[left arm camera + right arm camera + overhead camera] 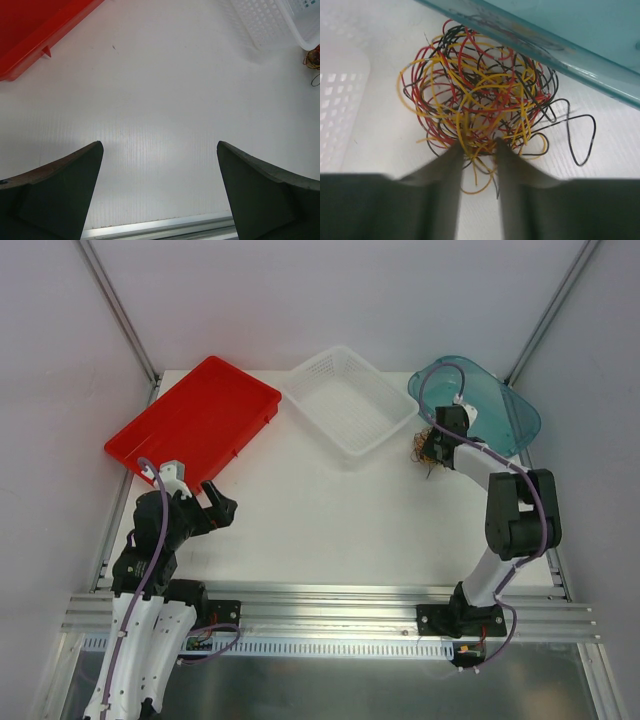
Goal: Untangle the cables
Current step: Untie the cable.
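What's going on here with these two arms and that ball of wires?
The right pincer is at the cables, a tangled ball of yellow, red and black wires lying on the table beside the teal tray and the white basket. Its fingers stand narrowed at the ball's near edge with a few strands between them; whether they grip yet is unclear. The left pincer hangs wide open over bare table near the red tray, holding nothing. Nothing is untangled yet.

Tangled red, yellow, black cables beside teal tray.
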Action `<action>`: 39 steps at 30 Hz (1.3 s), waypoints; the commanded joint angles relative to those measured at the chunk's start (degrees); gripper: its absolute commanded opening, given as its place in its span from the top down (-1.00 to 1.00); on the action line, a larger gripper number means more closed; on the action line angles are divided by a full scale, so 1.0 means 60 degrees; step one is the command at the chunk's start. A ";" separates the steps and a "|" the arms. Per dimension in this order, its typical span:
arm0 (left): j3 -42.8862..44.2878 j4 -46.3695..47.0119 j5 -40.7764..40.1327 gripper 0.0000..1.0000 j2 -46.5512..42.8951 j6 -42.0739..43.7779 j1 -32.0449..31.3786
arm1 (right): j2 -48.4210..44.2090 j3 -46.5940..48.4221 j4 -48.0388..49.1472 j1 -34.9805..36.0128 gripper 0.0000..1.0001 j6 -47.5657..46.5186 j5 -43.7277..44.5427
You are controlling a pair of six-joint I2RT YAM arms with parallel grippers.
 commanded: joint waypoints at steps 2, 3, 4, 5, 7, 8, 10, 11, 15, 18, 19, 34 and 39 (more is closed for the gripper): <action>-0.0143 0.0401 0.0272 -0.98 0.0118 0.0271 -0.0049 | -0.0312 -0.0249 0.0296 -0.0035 0.71 -0.0009 -0.0032; -0.0129 0.0416 0.0330 -0.98 0.0118 0.0271 -0.0049 | -0.0472 -0.0367 0.0281 -0.0035 0.82 -0.0053 -0.0032; -0.0129 0.0416 0.0345 -0.98 0.0132 0.0271 -0.0049 | -0.0793 -0.0528 0.0281 -0.0035 0.91 -0.0082 -0.0076; -0.0143 0.0430 0.0360 -0.98 0.0147 0.0271 -0.0035 | -0.1014 -0.0819 0.0281 -0.0006 0.98 -0.0169 -0.0120; -0.0143 0.0430 0.0448 -0.98 0.0147 0.0271 -0.0020 | -0.1439 -0.1158 0.0194 0.0052 0.99 -0.0287 -0.0427; -0.0143 0.0445 0.0506 -0.98 0.0162 0.0271 -0.0006 | -0.2006 -0.1449 0.0121 0.0111 0.99 -0.0418 -0.0529; -0.0173 0.0445 0.0652 -0.98 0.0191 0.0271 0.0009 | -0.2624 -0.1671 -0.0287 0.0374 0.99 -0.0550 -0.0866; -0.0173 0.0474 0.0711 -0.98 0.0235 0.0271 0.0009 | -0.3222 -0.1773 -0.0478 0.0636 0.99 -0.0653 -0.1128; -0.0216 0.0547 0.1033 -0.98 0.0381 0.0286 0.0024 | -0.4968 -0.2154 -0.1533 0.1691 0.99 -0.0945 -0.1452; -0.0246 0.0664 0.1472 -0.98 0.0586 0.0300 0.0024 | -0.6167 -0.2214 -0.2281 0.2833 0.99 -0.0991 -0.1483; -0.0260 0.0708 0.1575 -0.98 0.0703 0.0300 0.0009 | -0.6448 -0.2257 -0.2500 0.3140 0.99 -0.0976 -0.1482; -0.0524 0.1470 0.4245 -0.98 0.1876 -0.0006 -0.0897 | -0.5735 -0.2727 -0.1623 0.8812 0.30 -0.1679 -0.1701; -0.0933 0.1689 0.3715 -0.98 0.1744 -0.1484 -0.2186 | -0.5732 -0.2698 -0.1768 0.9295 -0.24 -0.1358 -0.1542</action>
